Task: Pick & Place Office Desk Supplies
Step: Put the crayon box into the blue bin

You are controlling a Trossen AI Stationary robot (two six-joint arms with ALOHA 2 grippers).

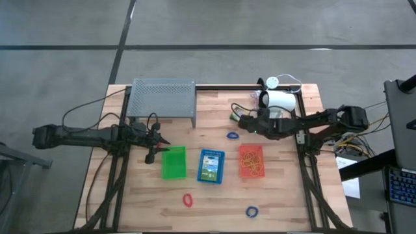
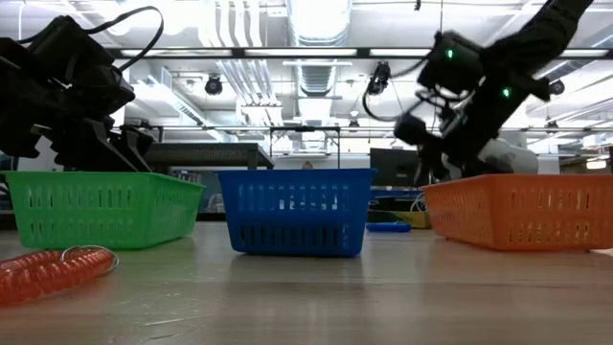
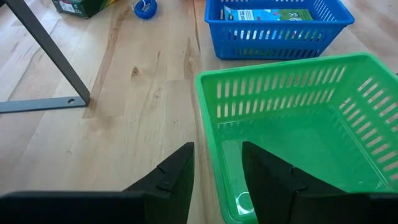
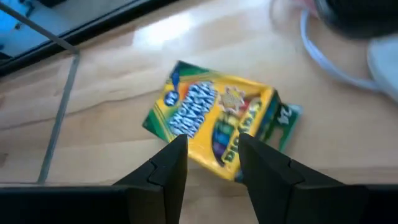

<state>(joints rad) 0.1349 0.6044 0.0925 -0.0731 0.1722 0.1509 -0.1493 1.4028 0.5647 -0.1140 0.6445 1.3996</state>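
My right end effector (image 4: 211,155) parted, empty, hovering over crayon box (image 4: 217,124) lying flat on counter (image 4: 112,81). My left end effector (image 3: 217,165) parted, empty, straddling green basket (image 3: 298,118) wall.

Even, bright overhead light falls on the wooden table (image 1: 214,195), leaving only soft shadows. In the low view, ceiling strip lights (image 2: 316,14) glare, and the near red coil (image 2: 48,271) is out of focus. The crayon box (image 4: 217,121) (right wrist view) shows blurred.
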